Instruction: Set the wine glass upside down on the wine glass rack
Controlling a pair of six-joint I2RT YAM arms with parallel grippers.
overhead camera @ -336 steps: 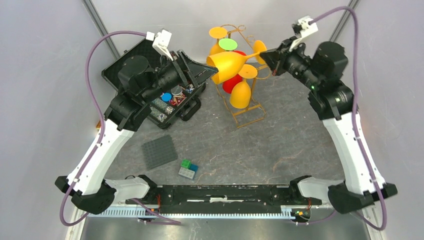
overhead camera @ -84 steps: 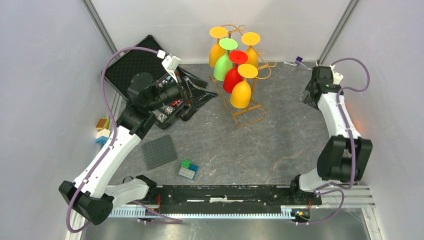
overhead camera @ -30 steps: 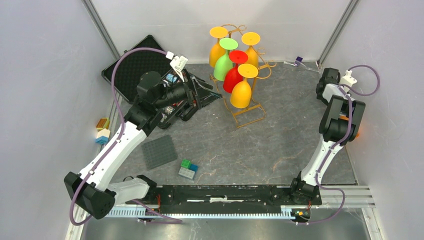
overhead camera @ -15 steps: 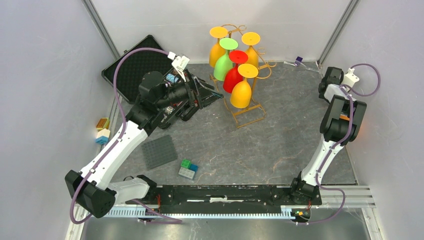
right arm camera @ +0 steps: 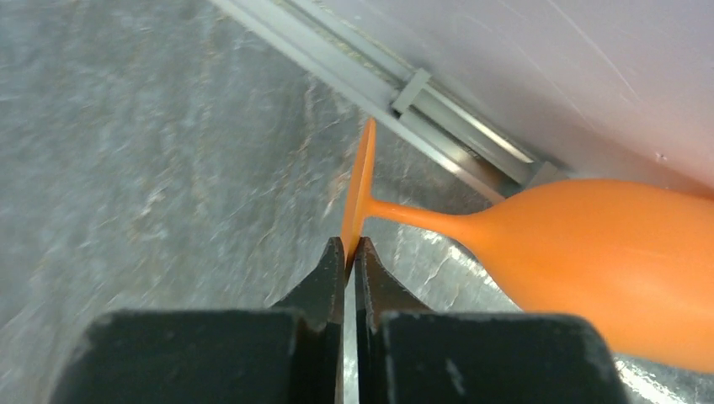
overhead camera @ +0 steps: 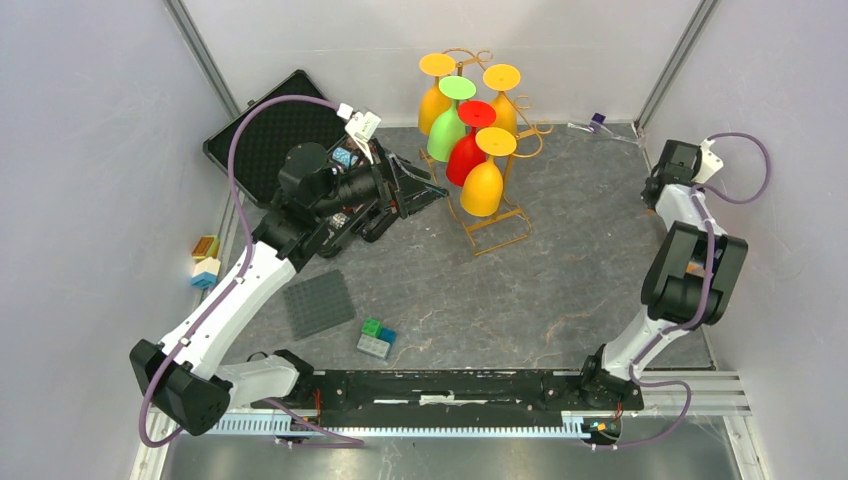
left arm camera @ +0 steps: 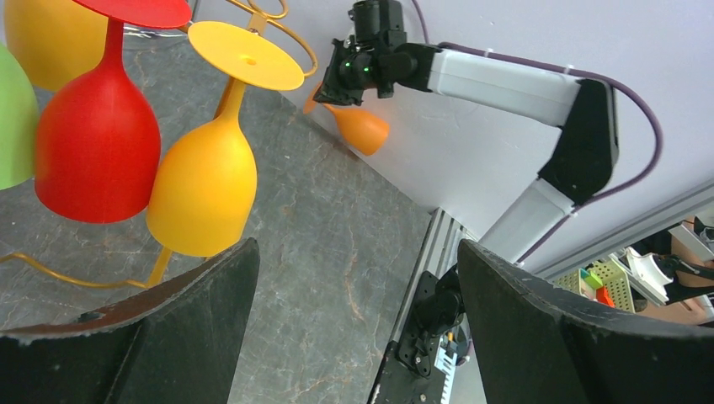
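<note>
Beside the wall, the right gripper pinches the wine glass (by its foot).

My bench top is a dark grey slab veined like marble, and it fills the middle of the overhead view. Plain pale lilac-grey panels box it in: the back wall along the top, the left wall and the right wall down the sides. A grey metal post slants in at the upper left, and a second post at the upper right. A ribbed silver rail runs along the bottom edge. The light is soft and even, and the shadows are faint.
</note>
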